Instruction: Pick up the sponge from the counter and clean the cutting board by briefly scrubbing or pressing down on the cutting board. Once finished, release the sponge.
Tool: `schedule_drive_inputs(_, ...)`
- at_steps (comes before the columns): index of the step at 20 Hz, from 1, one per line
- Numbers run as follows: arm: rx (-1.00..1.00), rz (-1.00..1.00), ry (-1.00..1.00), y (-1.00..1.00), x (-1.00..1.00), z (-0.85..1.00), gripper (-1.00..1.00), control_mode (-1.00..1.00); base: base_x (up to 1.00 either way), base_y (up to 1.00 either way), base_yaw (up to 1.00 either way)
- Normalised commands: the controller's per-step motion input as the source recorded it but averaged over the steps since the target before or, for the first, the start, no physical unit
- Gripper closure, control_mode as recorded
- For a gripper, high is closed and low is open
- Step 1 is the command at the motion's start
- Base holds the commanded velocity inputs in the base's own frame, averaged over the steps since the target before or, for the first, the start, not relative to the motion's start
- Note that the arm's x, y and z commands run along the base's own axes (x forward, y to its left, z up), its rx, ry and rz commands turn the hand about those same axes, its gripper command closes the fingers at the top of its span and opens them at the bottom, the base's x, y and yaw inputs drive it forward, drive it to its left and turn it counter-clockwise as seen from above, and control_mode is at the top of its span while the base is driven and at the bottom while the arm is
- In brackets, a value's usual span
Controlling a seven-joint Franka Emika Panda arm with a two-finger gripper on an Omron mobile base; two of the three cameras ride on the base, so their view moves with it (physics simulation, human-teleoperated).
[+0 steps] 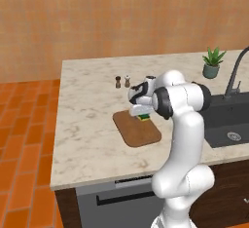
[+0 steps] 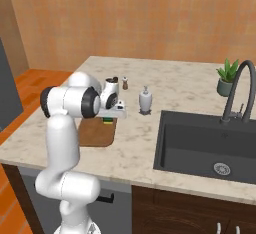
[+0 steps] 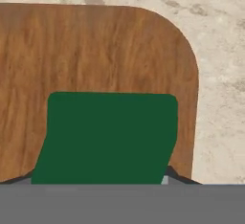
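A potted plant point(image 1: 212, 62), faucet point(image 2: 238, 91), soap dispenser point(image 2: 145, 100) and two small shakers point(image 1: 122, 81) stand near the sink point(image 2: 210, 145).

The robot arm point(image 1: 182, 139) is white, smooth and round, like fat tubes joined together. Dark black rings sit at its joints, the biggest one near the top bend. Its hand end is a small white block point(image 2: 113, 111) with dark parts on it
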Motion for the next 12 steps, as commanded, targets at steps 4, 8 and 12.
schedule_drive_inputs(4, 0.02, 0.03, -0.08, -0.13, -0.41, -0.31, 1.0, -1.0, 0.0, 0.0, 0.0)
schedule_drive_inputs(8, 0.0, 0.02, -0.19, -0.41, -1.0, -0.47, 1.0, -1.0, 0.0, 0.0, 0.0)
schedule_drive_inputs(12, 0.01, 0.08, -0.24, -0.88, -1.0, -0.08, 1.0, -1.0, 0.0, 0.0, 0.0)
